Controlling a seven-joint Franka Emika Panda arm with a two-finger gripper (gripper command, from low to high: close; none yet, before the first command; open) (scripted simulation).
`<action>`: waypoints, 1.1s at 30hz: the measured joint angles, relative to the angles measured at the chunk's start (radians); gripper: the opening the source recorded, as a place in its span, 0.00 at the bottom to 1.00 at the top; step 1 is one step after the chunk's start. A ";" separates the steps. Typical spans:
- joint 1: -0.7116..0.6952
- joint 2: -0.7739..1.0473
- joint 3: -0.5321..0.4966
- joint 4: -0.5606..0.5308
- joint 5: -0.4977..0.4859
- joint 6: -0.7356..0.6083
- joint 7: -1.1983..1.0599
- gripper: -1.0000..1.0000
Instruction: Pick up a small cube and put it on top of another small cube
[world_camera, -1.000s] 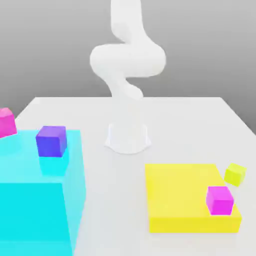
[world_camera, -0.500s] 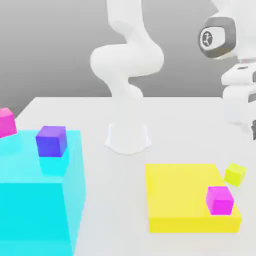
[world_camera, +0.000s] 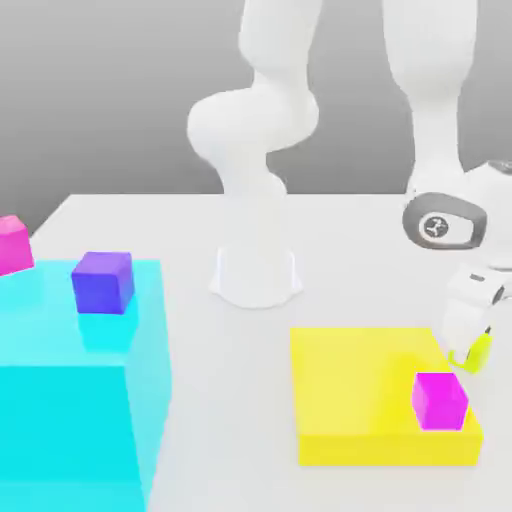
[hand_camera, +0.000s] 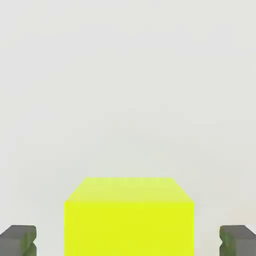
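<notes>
Bright, even light is washing both renders; soft faint shadows are lying on the counter (world_camera: 360, 230), everything slightly blurred, without glare.

Small cubes, four: two magenta (world_camera: 440, 400) (world_camera: 13, 243), one purple (world_camera: 103, 281), one lime-yellow (world_camera: 481, 350), mostly hidden, count likely complete. Large blocks, two: cyan (world_camera: 70, 400), flat yellow slab (world_camera: 350, 390). One arm (world_camera: 430, 100).

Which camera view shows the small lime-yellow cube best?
The hand view: the small lime-yellow cube is seen large and unblocked between the two fingertips. In the exterior view the hand covers most of it, and just a lime sliver shows beside the yellow slab.
</notes>
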 joint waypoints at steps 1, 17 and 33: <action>0.000 0.000 0.000 0.000 0.000 0.000 0.000 0.00; -0.302 -0.346 0.049 0.010 0.308 -0.335 -0.412 0.00; -0.712 -0.687 -0.363 0.196 0.264 -0.856 -0.929 0.00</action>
